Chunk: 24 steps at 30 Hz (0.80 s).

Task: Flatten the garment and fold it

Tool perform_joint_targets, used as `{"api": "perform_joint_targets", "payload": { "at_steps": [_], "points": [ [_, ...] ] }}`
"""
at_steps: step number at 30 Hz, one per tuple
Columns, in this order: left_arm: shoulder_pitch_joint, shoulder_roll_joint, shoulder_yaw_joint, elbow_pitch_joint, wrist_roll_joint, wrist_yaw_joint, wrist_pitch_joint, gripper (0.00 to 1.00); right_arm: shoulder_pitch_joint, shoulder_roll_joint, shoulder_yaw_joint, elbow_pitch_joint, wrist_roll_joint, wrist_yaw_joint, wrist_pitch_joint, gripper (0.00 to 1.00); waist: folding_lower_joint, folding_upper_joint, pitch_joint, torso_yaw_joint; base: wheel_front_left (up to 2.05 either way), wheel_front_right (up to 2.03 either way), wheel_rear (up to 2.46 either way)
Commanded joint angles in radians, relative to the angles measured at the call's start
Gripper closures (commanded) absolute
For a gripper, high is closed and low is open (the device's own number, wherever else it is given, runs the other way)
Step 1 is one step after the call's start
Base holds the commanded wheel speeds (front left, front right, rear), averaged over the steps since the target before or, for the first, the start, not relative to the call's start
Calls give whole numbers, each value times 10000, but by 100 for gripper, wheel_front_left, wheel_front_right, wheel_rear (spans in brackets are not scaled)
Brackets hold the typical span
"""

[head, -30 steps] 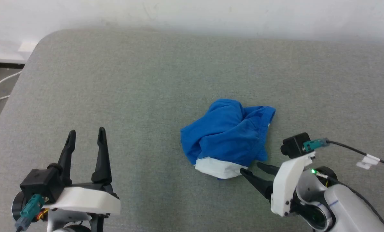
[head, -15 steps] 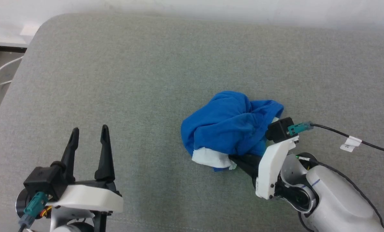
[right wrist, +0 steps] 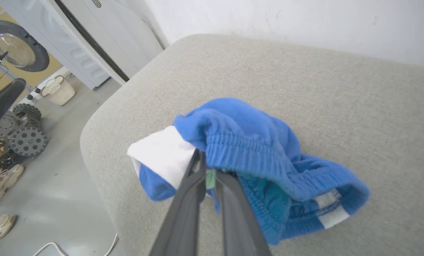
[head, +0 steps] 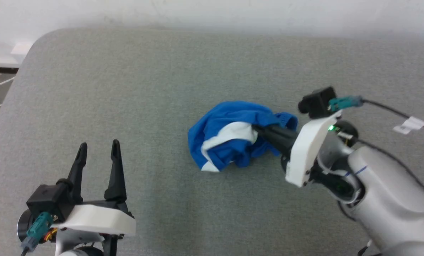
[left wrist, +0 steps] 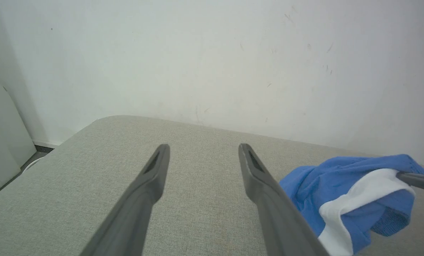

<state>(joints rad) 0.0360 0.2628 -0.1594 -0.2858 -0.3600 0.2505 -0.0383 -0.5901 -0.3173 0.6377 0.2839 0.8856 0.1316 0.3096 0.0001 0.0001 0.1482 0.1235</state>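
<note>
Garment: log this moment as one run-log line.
garment: crumpled, not yet flattened | right jaws: shut on garment | left jaws: open, apart from garment | surface: grey padded top

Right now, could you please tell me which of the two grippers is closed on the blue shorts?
The right gripper: it is pinched shut on the shorts, while the left gripper stands open, apart from them.
</note>
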Motion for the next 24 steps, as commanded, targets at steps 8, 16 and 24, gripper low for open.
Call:
{"api": "perform_joint_targets", "payload": {
  "at_steps": [8, 16, 24],
  "points": [
    [272, 8, -79, -218, -16, 168, 92, 0, 478, -1271, -1350, -184, -709, -9, 904, 100, -1, -1, -206, -572, 0, 0, 0],
    [356, 12, -168, -347, -8, 214, 132, 0, 2231, -2007, -3275, 585, -1773, -9, 1249, 100, -1, -1, 52, -784, 0, 0, 0],
    [345, 67, -212, -282, -15, 206, 144, 0, 3232, -1052, -4888, 1470, -3105, -9, 586, 0, -1, -1, 150, -894, 0, 0, 0]
  ]
}}
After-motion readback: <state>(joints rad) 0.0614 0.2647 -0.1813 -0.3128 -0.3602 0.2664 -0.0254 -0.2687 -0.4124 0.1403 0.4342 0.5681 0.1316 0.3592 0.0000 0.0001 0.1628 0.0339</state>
